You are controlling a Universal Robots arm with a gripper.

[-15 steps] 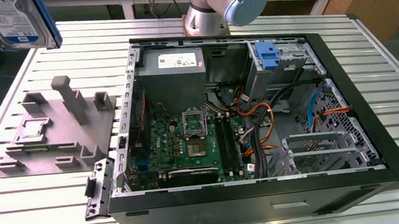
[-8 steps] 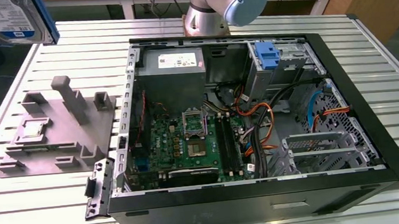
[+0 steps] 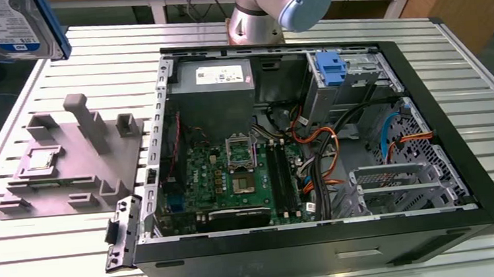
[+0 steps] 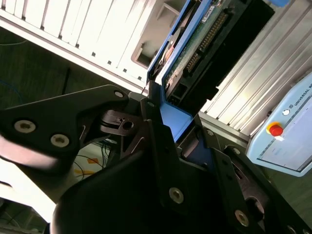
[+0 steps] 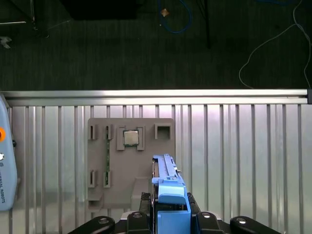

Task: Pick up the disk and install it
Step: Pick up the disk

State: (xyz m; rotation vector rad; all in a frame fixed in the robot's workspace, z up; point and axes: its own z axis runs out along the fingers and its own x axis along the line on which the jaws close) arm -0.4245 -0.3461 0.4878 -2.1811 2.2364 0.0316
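Clamping the disk (image 3: pixel 10 25), claw (image 5: pixel 170 217) aloft.

The exterior view looks steeply down into the open computer case (image 3: pixel 326 241); both wrist views peer closely past the claw (image 5: pixel 169 217), sharing the disk (image 5: pixel 167 178) and slatted surface (image 5: pixel 243 161).

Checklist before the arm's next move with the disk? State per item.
1. Grip on the disk: ok, the gripper is shut on it.
2. Disk off the gray fixture: ok, lifted clear.
3. Computer case open: ok, side panel off.
4. Drive bay free: cannot tell; a blue bracket sits in one bay.
5. Orange cables clear of the bays: cannot tell.
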